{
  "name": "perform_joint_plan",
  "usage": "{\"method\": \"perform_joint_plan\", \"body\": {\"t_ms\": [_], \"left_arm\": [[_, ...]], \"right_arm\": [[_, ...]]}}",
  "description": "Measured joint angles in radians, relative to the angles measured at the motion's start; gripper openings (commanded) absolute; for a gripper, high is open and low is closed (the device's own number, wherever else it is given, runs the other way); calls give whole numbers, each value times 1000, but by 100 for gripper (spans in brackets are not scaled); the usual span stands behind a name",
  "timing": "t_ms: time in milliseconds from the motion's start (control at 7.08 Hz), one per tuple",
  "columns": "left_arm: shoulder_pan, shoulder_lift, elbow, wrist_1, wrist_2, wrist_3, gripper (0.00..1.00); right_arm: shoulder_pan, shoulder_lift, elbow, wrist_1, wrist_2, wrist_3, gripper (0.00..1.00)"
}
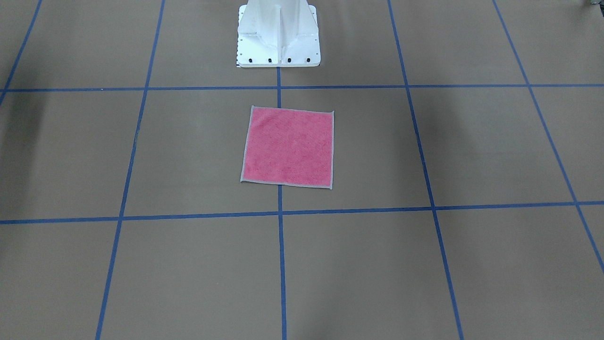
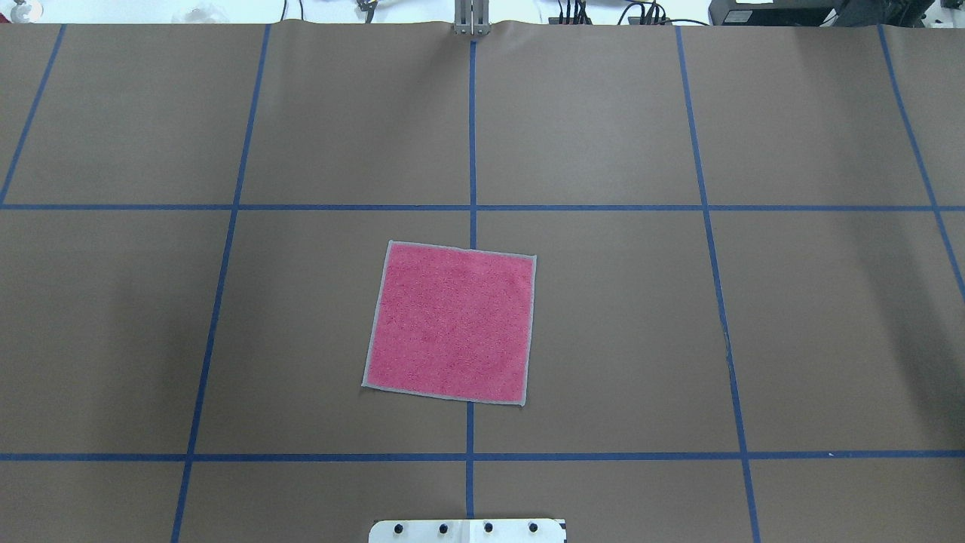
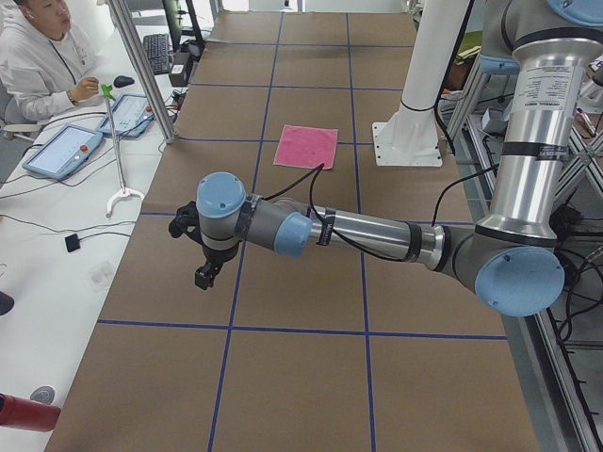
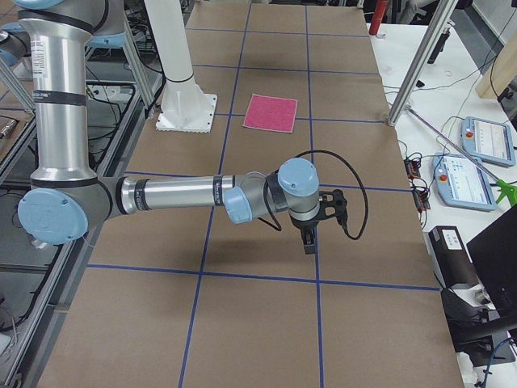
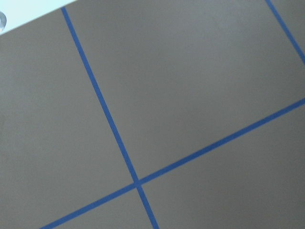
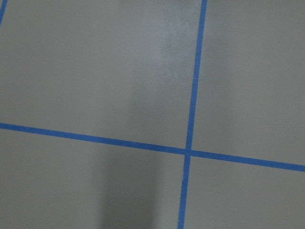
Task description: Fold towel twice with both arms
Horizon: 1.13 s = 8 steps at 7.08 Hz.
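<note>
Left tool and right tool show only side-on, so their grip cannot be told; both hang well apart from the flat towel, with brown surface all round its edges

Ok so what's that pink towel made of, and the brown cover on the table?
The towel looks like terry cloth: matte, nubby pink pile with a stitched grey border. The table cover looks like brown paper or thin card, smooth and matte; which, I cannot tell.
</note>
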Motion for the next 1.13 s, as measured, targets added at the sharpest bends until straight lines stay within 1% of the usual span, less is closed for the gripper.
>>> {"method": "perform_joint_plan", "body": {"t_ms": [141,283,424,565,706,848,1130], "left_arm": [[33,-9,4,-81,1,-116,100],[82,-9,12,-195,3,-209,100],[147,-10,11,-293,2,-303,100],[227,-15,-8,-343,4,-439,100],[301,-19,-47,-371,15,-610,100],[372,-22,-91,-400,50,-793,100],[534,-46,-163,-431,152,-1128,100]], "right_arm": [[-38,8,55,1,-2,119,99],[-80,15,110,2,-11,232,99],[-130,24,161,2,-36,341,99],[-191,41,199,2,-81,453,99],[-263,64,234,2,-144,580,99],[-340,82,277,2,-207,719,99],[-476,99,375,1,-315,987,99]]}}
